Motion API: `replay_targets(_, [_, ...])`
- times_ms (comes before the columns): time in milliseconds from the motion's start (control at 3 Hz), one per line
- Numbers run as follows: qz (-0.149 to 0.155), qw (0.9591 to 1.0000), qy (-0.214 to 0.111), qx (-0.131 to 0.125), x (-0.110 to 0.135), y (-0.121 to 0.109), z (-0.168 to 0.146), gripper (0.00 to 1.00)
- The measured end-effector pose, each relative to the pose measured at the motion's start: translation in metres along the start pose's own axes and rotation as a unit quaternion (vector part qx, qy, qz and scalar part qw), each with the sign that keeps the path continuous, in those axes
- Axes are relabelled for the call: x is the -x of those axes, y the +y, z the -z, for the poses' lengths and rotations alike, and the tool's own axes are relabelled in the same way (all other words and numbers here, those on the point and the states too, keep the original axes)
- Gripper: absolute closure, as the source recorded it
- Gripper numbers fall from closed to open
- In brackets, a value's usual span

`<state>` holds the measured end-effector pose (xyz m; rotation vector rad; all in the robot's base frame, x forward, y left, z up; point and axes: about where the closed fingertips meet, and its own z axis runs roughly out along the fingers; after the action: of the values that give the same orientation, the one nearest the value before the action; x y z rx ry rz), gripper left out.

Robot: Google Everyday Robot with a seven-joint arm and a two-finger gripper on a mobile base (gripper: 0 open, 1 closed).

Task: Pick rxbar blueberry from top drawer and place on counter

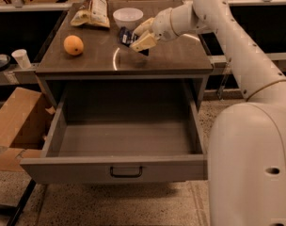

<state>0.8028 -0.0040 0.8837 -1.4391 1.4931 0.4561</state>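
The gripper (pixel 139 34) was seen over the rear middle of the surface (pixel 171 60), reached in from the right at the end of the pale arm (pixel 237 46). Its two tan fingers (pixel 144 42) were opening to let go of the rxbar blueberry (pixel 126 36), a small dark bar with light print that was at the gripper's left end. The bar was positioned just in front of a white bowl (pixel 128 18) and close above the glossy brown top; whether it touched the top could not be told.

An orange (pixel 73 45) was placed on the left part of the surface, well apart from the gripper. A tan crinkled bag (pixel 92 8) was propped at the back left corner, beside the bowl.

Below the top, the top drawer (pixel 126 166) was pulled fully out toward the camera, and a small dark bar handle (pixel 126 172) was fixed at the middle of its front. Only the grey floor of the drawer could be made out inside it.

A cardboard box (pixel 16 124) was set on the floor at the left of the cabinet, and a small white cup (pixel 21 58) was stood on a ledge above it. The lower right of the view was filled by the robot's rounded white body (pixel 253 164).
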Motion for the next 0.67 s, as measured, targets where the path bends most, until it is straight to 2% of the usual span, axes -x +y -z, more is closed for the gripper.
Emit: replay_targets(667, [-0.003, 1.0, 0.003, 0.002, -0.0035, -0.0075, -0.0094, 0.11])
